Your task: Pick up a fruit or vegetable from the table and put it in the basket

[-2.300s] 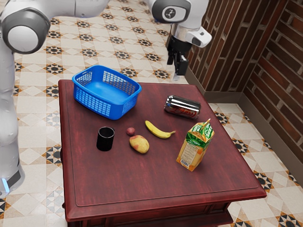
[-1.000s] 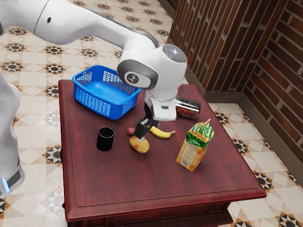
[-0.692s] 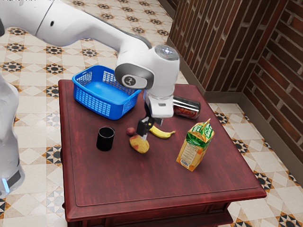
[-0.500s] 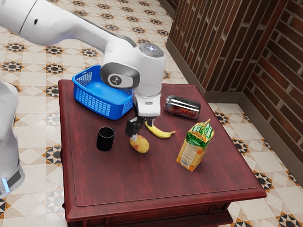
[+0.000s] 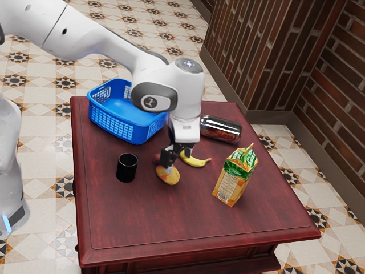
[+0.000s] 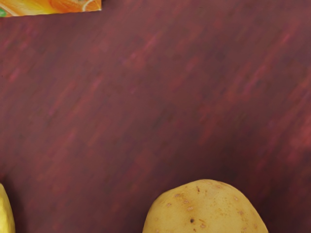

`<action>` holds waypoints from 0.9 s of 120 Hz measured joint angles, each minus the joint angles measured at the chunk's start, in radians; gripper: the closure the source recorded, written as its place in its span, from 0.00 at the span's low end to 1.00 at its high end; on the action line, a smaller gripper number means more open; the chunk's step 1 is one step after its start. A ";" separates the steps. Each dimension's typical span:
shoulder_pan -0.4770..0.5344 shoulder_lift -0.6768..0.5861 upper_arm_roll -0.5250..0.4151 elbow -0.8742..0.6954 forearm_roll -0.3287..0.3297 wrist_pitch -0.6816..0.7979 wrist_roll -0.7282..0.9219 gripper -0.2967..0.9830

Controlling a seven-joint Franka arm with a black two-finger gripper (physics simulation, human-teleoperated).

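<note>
Pincer [image 5: 175, 162]: wide, nothing gripped AFAICT, low over the potato [image 5: 169, 176]. Clock per ext. view, 12 = top of view, centred on pincer. Potato's at 6, just under, resting on the table [image 5: 154, 228]. Can't be sure if the tips touch it; the arm hides part of that spot.

Small red fruit/veg [image 5: 156, 158] close by at 9, banana [image 5: 197, 162] at 3. Further out: black cup [image 5: 126, 168] at 9, can [image 5: 221, 129] at 2, carton [image 5: 235, 177] between 3 and 4. Basket [image 5: 128, 131], the drop target, at 11, upright.

Progress: reach looks approx done, potato is the likely pick. Grasp, lift, carry, release all TBD. Call it under halfway. Next: settle around potato, close, lift, then swing to 11. Risk: round sides could slip, or it nudges the red one.
</note>
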 joint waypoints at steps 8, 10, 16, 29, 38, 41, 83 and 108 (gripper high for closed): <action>-0.005 -0.001 -0.001 0.014 -0.040 0.017 0.007 0.23; -0.005 -0.001 -0.002 0.016 -0.054 0.022 0.009 0.23; -0.006 -0.001 -0.002 0.018 -0.096 0.040 0.017 0.23; -0.004 0.000 -0.003 0.020 -0.148 0.069 0.039 0.23; -0.001 -0.002 -0.006 0.032 -0.158 0.081 0.071 0.23; -0.001 -0.003 -0.007 0.035 -0.154 0.085 0.086 0.23; -0.004 -0.016 -0.029 0.026 -0.100 0.070 0.259 0.23; 0.019 -0.015 -0.029 -0.006 -0.136 -0.008 0.272 0.23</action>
